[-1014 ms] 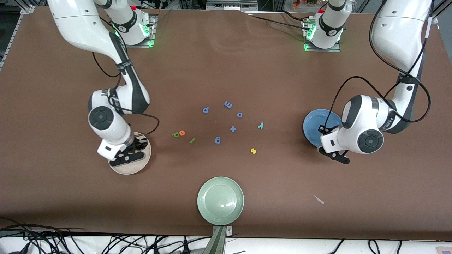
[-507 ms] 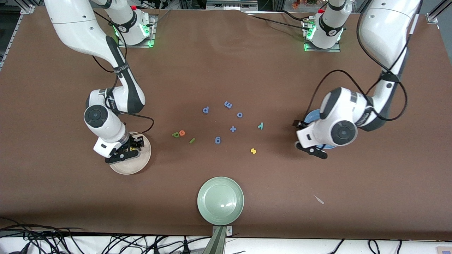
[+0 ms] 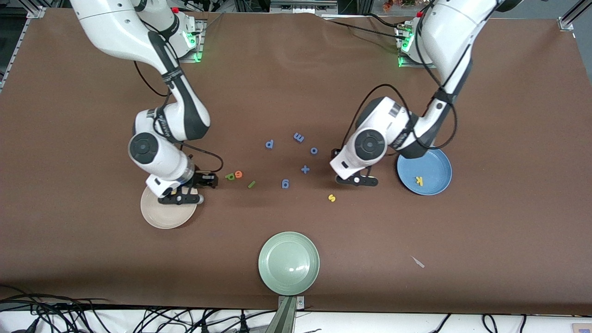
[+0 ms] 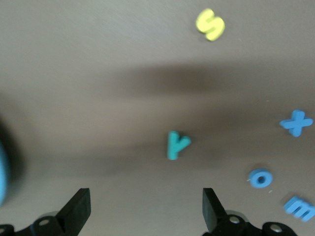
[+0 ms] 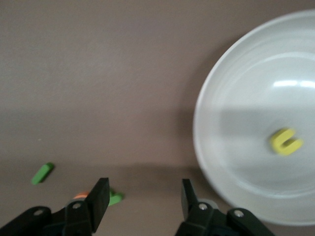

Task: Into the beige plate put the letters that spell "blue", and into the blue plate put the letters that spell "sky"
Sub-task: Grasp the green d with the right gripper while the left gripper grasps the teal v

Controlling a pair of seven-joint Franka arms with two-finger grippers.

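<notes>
The yellow k (image 3: 419, 180) lies in the blue plate (image 3: 434, 159). My left gripper (image 3: 356, 180) (image 4: 145, 209) hangs open and empty over the table beside that plate, just short of the teal y (image 4: 176, 144), which the arm hides in the front view. The yellow s (image 3: 331, 198) (image 4: 210, 23) lies nearer the front camera. The yellow u (image 5: 285, 141) rests in the beige plate (image 3: 162, 217) (image 5: 246, 98). My right gripper (image 3: 192, 189) (image 5: 143, 196) is open and empty over that plate's edge, close to the green b (image 3: 230, 176) (image 5: 114, 198), orange e (image 3: 238, 174) and green l (image 3: 251, 184) (image 5: 42, 173).
Blue letters lie mid-table: p (image 3: 269, 144), m (image 3: 299, 137), o (image 3: 314, 150), x (image 3: 305, 169) and g (image 3: 285, 184). A pale green plate (image 3: 289, 262) sits near the front edge, with a small white scrap (image 3: 418, 262) toward the left arm's end.
Both grippers opened. The left arm swung from the blue plate toward the y, leaving the k in the plate. The right arm shifted off the beige plate toward the b and e.
</notes>
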